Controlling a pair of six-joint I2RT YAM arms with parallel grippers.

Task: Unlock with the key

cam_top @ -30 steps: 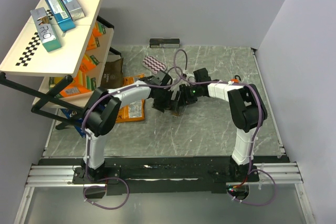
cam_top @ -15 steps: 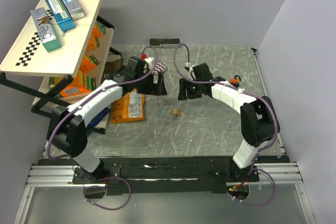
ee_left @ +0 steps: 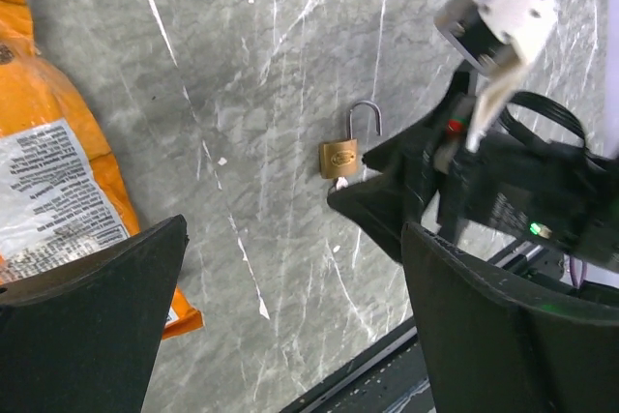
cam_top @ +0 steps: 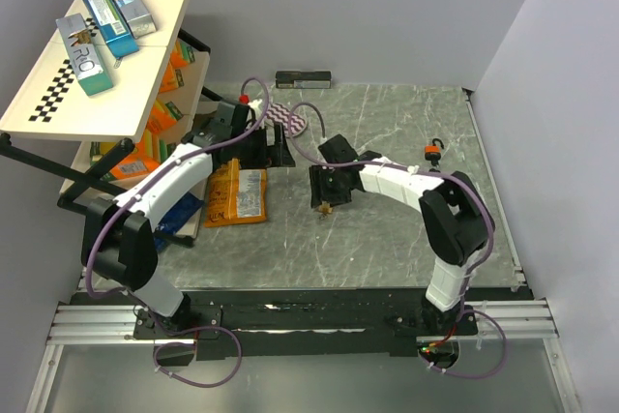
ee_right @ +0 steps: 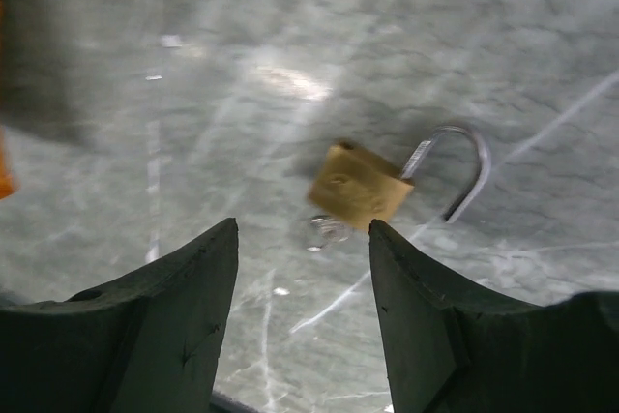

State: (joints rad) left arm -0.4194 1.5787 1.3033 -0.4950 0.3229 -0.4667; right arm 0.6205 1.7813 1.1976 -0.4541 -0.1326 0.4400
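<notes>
Right gripper point(cam_top: 324, 202) hangs spread-fingered over the brass padlock point(cam_top: 328, 208); from above the key is too small to tell. Left wrist: left gripper point(ee_left: 290, 229) gapes, empty, padlock ahead. Right wrist: key point(ee_right: 329, 229), a silvery blur, touches the padlock's base, just beyond the parted fingers.

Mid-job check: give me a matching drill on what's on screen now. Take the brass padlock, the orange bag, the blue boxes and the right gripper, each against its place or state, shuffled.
Things:
1. brass padlock
2. orange bag
3. blue boxes
4. right gripper

Places or states:
A. on top of the shelf
B. open, hovering over the padlock
C. flat on the table, between shelf and padlock
D. lying on the table with its shackle swung open

Pairs: 1-D, 2-C, 3-A, 4-B.
</notes>
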